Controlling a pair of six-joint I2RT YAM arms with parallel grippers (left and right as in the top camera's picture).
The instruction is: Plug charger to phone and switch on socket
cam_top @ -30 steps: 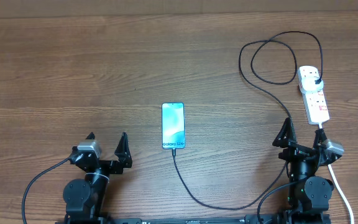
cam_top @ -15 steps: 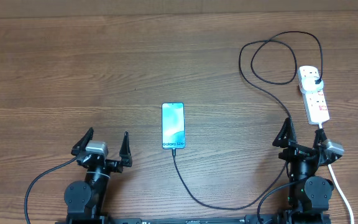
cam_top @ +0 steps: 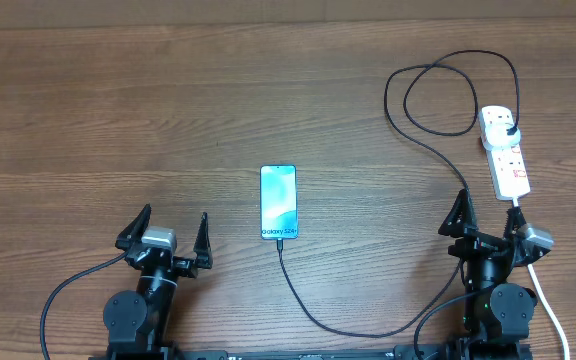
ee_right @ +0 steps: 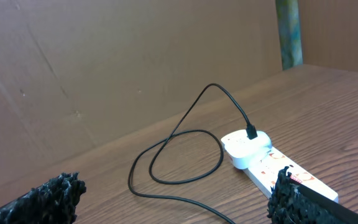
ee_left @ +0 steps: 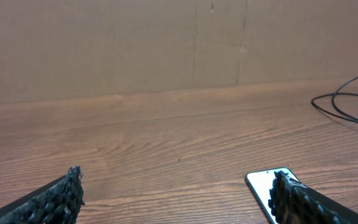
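The phone (cam_top: 278,201) lies flat mid-table with its screen lit; its top corner shows in the left wrist view (ee_left: 263,185). The black charger cable (cam_top: 313,310) runs from the phone's near end, curves right, loops at the back and ends in a plug on the socket (cam_top: 505,151), a white power strip at the right. The strip (ee_right: 272,163) and cable loop (ee_right: 185,155) show in the right wrist view. My left gripper (cam_top: 172,232) is open and empty, left of the phone. My right gripper (cam_top: 488,215) is open and empty, just in front of the strip.
The strip's thick white cord (cam_top: 553,310) runs down past the right arm to the table's front edge. A brown cardboard wall (ee_left: 166,43) stands along the table's far side. Bare wood lies around the phone.
The left gripper has turned in place and straightened since a second ago, then held still. The phone, cable, strip and right arm have not moved.
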